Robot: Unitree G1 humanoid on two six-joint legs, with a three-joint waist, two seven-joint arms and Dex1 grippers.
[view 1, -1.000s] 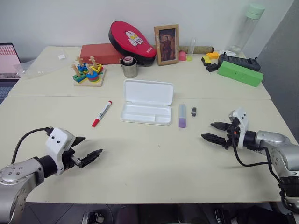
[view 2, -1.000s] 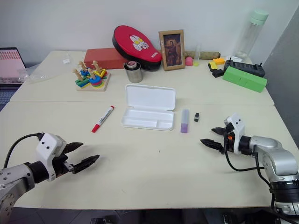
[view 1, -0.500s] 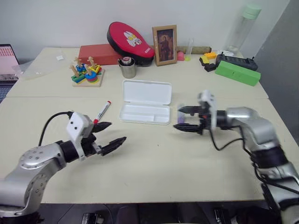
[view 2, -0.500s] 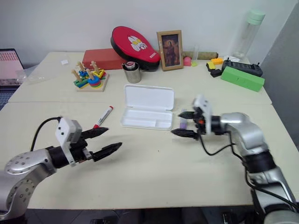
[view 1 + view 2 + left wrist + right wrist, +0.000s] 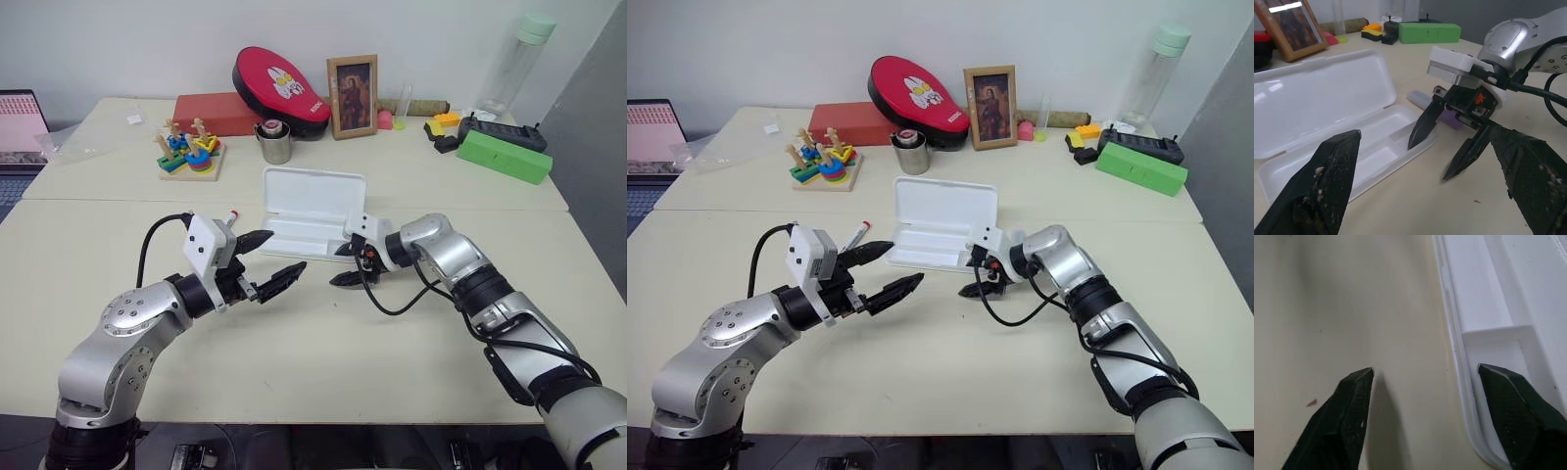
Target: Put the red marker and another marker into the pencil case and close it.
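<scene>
Lying open mid-table, lid back: the pencil case point(image 5: 312, 211), tray empty. Hidden in the head views behind the right gripper point(image 5: 345, 263), yet plain in the left wrist view just past the case's right end: another marker point(image 5: 1436, 108). Peeking out behind the left gripper point(image 5: 266, 262): the red marker point(image 5: 229, 216). Swung inward since a second ago, both arms now before the case's near edge, fingers spread, holding nothing.
</scene>
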